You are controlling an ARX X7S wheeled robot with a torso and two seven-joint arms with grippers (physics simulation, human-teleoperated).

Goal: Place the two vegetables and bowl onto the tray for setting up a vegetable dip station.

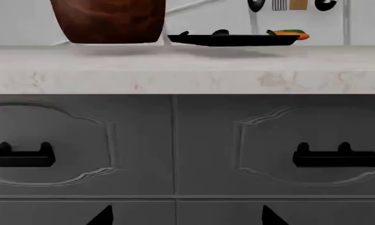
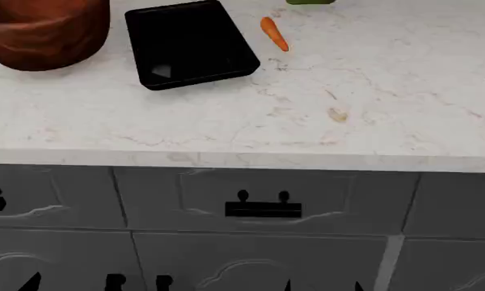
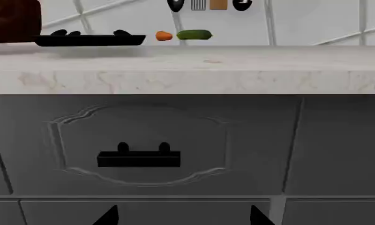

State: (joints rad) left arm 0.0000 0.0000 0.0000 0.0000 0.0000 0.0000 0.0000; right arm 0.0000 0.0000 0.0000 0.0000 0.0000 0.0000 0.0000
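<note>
On the counter (image 2: 372,91): tray (image 2: 190,42) bare, nothing loaded.
Bowl (image 2: 44,30) at far left corner; carrot (image 2: 274,33) just beside tray; cucumber (image 2: 310,2) at far edge. Both claws' states: open.

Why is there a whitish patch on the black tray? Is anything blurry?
Head view: the tray is glossy, so a pale glare patch shows near its front corner. Left wrist view: the bowl casts a soft shadow on the counter. All three views look sharp.
</note>
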